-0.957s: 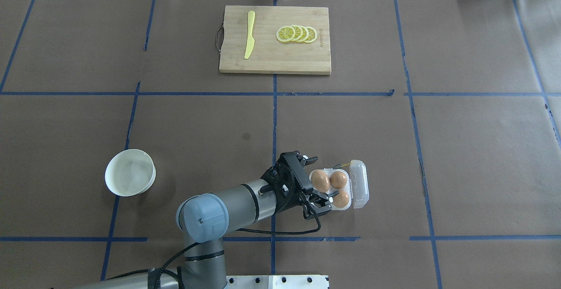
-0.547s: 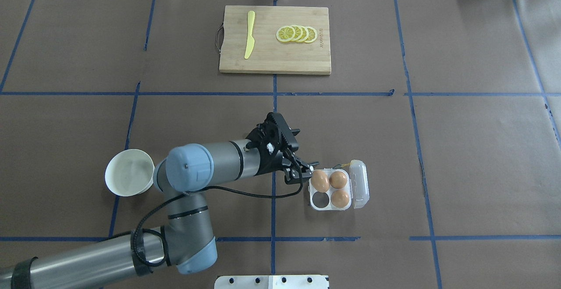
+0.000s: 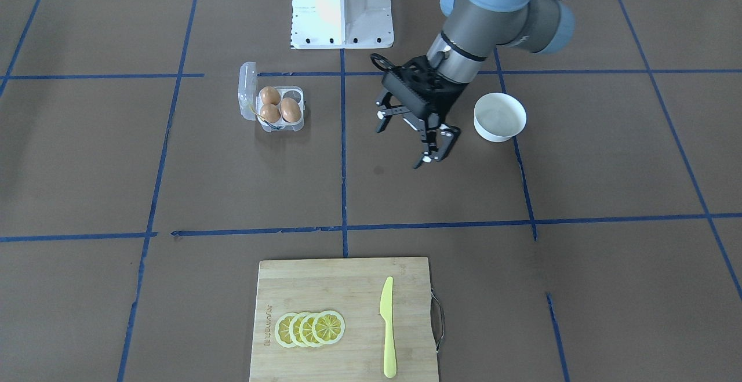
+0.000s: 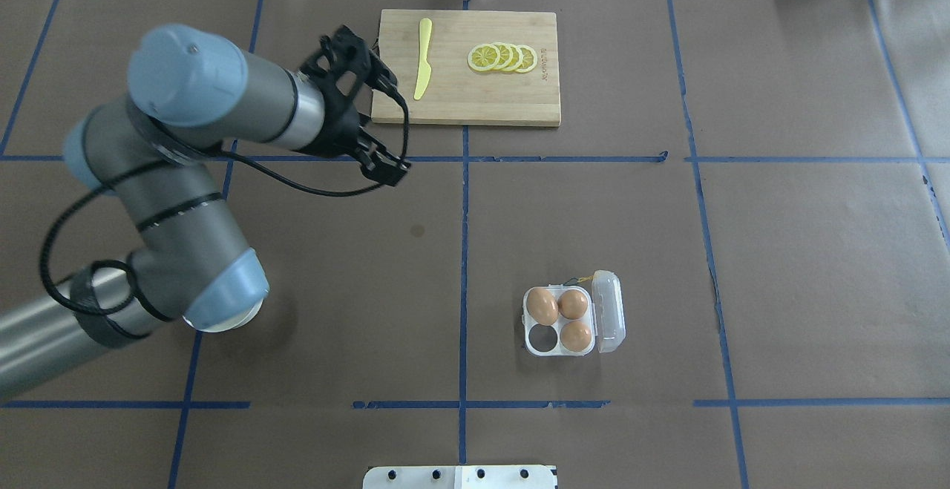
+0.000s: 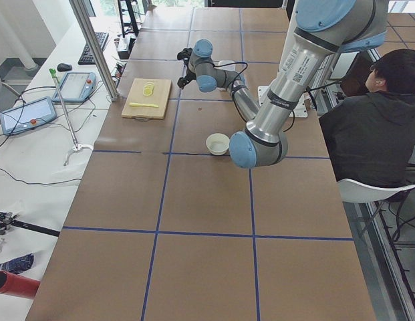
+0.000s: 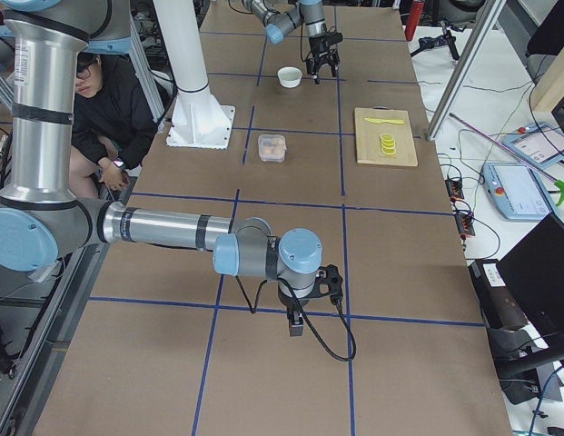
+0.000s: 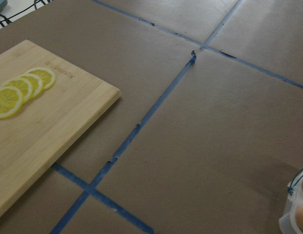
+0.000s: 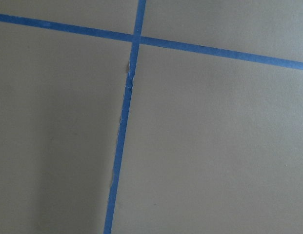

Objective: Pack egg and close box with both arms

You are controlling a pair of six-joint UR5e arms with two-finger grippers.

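Box (image 4: 544, 337) on desk (image 4: 742, 251), lid (image 4: 610, 322) open on robot's right side; three eggs (image 4: 542, 306) in four cups. Left hand (image 3: 403, 144) open, nothing held. Right hand (image 6: 300, 320): nothing held, can't tell whether open or closed.

A rectangular bamboo cutting board (image 4: 460, 99) lies on the brown paper-covered table (image 4: 801, 274), which is marked off by blue tape lines (image 4: 564, 159). On the board, four overlapping yellow lemon slices (image 4: 502, 57) sit in a row, with a pale yellow plastic knife (image 4: 422, 58) lying apart from them. A round white bowl (image 3: 499, 116) stands nearer the white pedestal base (image 3: 341, 5).
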